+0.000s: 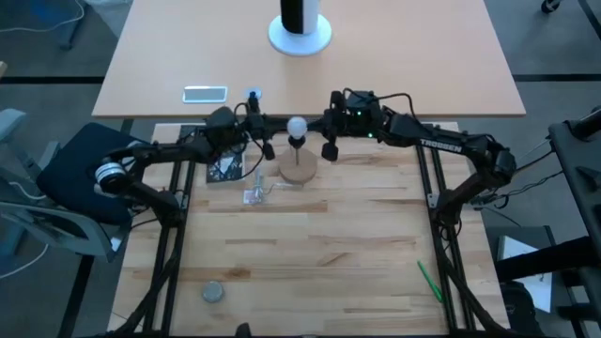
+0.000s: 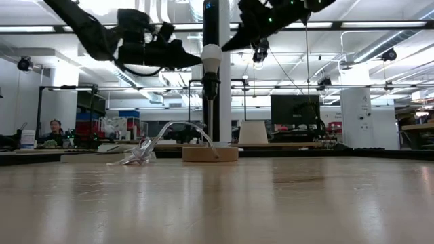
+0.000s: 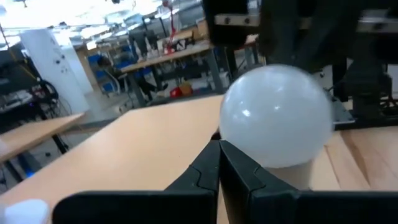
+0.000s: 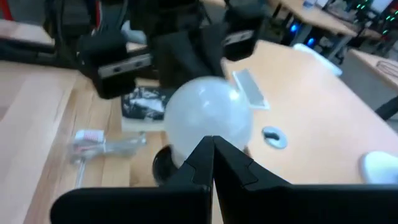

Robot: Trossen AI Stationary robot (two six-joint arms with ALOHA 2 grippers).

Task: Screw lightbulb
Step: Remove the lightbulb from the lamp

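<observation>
While both arms hung over the far edge of the wooden table [image 1: 319,244], the lightbulb [image 1: 297,126] stood upright between them, seated in a dark socket [image 2: 210,87] on a thin stem that rose from a round wooden base [image 1: 299,168]. From table height, the white globe showed at the top of the stem, well above the base.

The left gripper [image 1: 268,148] hung just beside the bulb on its left, and its fingers [image 3: 211,174] were pressed together with no gap, holding nothing. Seen past those fingers, the frosted globe loomed close just beyond the tips, though I could not tell whether they touched it. The right gripper [image 1: 329,150] hung just beside the bulb on the other side, and its fingers [image 4: 211,158] were likewise closed tight on nothing, with the globe right behind the tips.

A clear plastic piece [image 1: 255,192] lay on the table to the left of the base, near a small dark packet [image 1: 223,169]. A grey disc [image 1: 213,293] sat near the front left, and a green stick [image 1: 429,281] lay toward the front right. On the lighter desk [image 1: 423,66] beyond, a phone [image 1: 205,93] lay flat and a white round stand [image 1: 300,36] stood with a dark post.
</observation>
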